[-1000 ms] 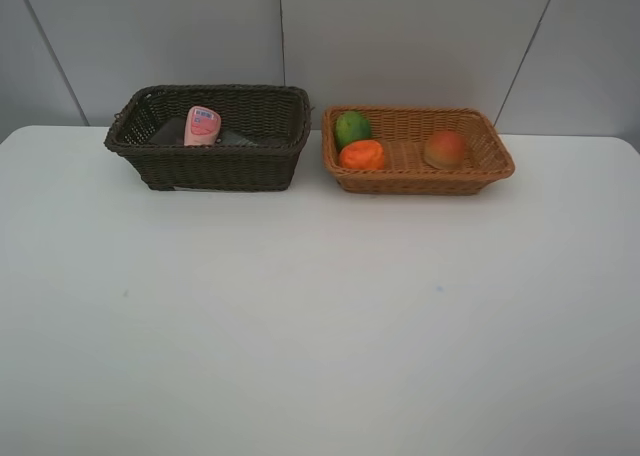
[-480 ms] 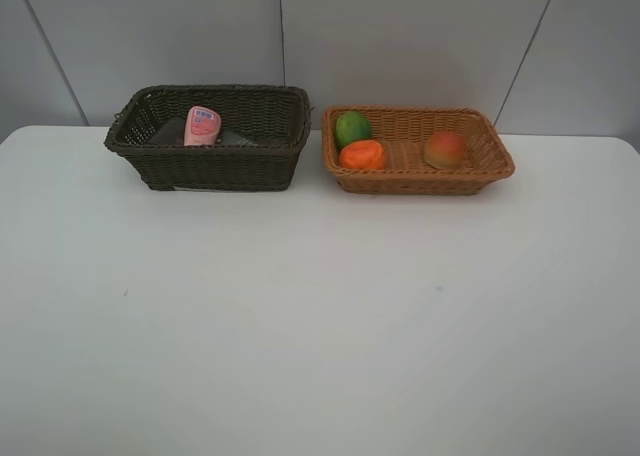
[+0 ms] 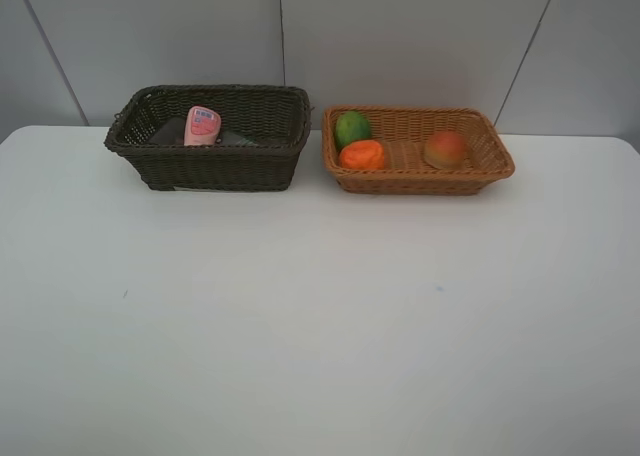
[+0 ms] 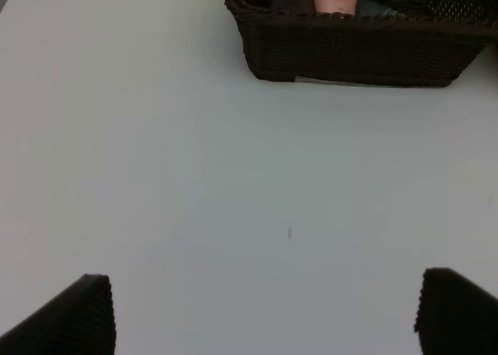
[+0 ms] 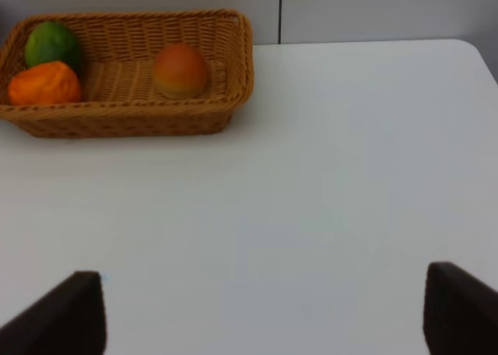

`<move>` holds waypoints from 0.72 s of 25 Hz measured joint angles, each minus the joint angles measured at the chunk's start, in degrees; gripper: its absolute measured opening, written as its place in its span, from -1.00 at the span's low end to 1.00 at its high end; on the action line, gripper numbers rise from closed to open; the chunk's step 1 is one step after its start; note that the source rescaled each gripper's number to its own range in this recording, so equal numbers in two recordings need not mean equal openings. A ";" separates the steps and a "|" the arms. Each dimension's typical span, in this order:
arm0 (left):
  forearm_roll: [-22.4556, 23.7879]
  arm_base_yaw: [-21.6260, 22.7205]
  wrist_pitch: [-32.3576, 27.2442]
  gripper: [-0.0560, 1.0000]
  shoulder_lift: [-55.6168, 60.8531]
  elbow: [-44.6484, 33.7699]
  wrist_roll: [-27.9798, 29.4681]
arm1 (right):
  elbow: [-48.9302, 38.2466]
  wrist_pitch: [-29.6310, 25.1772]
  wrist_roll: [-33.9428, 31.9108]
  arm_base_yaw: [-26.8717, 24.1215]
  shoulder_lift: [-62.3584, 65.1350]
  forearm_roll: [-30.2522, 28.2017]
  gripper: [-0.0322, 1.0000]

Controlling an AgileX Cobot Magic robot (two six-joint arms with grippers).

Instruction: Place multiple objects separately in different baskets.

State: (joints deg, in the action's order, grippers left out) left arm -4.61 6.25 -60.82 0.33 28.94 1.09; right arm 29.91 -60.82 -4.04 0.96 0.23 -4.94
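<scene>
In the exterior high view, nothing has changed over the last second: the dark brown basket (image 3: 208, 136) holds the pink bottle (image 3: 202, 126), upright against a dark object that is hard to identify, and the tan basket (image 3: 416, 148) holds the lime (image 3: 352, 128), the orange (image 3: 361, 155) and the peach-like fruit (image 3: 444, 149). The table (image 3: 320, 316) carries no loose item, and neither arm appears, so the sorting is judged complete or nearly so. In the left wrist view, the left gripper (image 4: 264, 312) stands with jaws wide and empty, well apart from the dark basket. In the right wrist view, the right gripper (image 5: 264, 316) likewise has wide, empty jaws, facing the tan basket from well back.
</scene>
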 joint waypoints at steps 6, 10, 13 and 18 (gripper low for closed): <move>0.00 0.00 0.00 0.99 0.00 0.00 0.07 | 0.00 0.00 0.00 0.00 0.00 0.00 0.77; 0.00 0.00 0.00 0.99 0.00 0.00 0.20 | 0.00 0.00 0.00 0.00 0.00 0.00 0.77; 0.00 0.00 0.00 0.99 0.00 0.00 0.25 | 0.00 0.00 0.00 0.00 0.00 0.00 0.77; 0.00 0.00 0.00 0.99 0.00 0.00 0.25 | 0.00 0.00 0.00 0.00 0.00 0.00 0.77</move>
State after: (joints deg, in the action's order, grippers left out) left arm -4.61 6.25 -60.82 0.33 28.94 1.33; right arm 29.91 -60.82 -4.04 0.96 0.23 -4.94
